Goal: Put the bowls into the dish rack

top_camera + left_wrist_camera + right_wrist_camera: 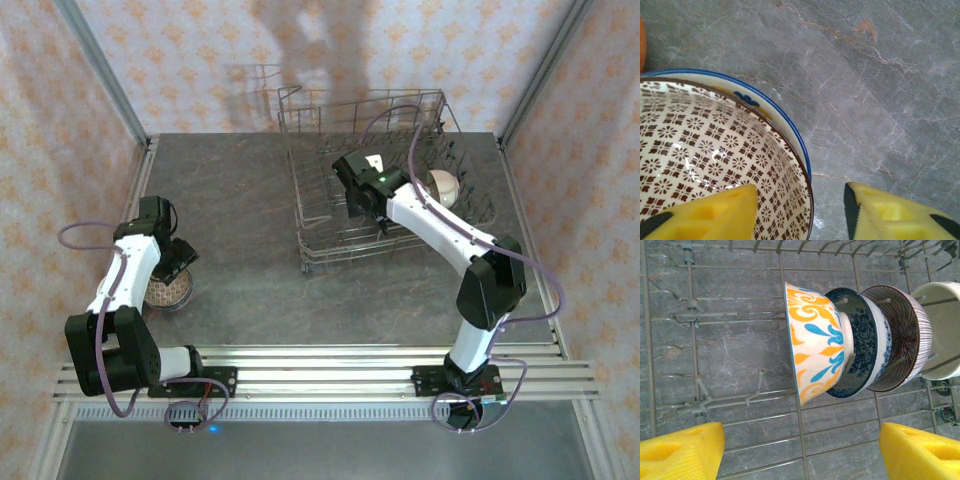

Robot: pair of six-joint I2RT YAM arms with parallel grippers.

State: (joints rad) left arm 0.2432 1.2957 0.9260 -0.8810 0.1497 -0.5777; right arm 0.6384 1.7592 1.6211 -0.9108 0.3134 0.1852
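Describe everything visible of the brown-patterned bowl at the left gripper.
The brown-patterned bowl looks like glazed ceramic: cream inside, covered in rows of small dark brown flower motifs, with a thin brown rim and glossy highlights. It sits upright, nested in a blue-rimmed bowl on the grey marbled table. The left gripper straddles its rim, one yellow finger inside, the other outside. Whether either touches it cannot be told.

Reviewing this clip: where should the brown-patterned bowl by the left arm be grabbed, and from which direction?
By its rim, from above. The brown-patterned bowl sits upright, nested in a blue-rimmed bowl, so its outer wall is mostly covered and the thin lip is what stands free. One finger inside and one outside, as the left pincer is placed, probably works best.
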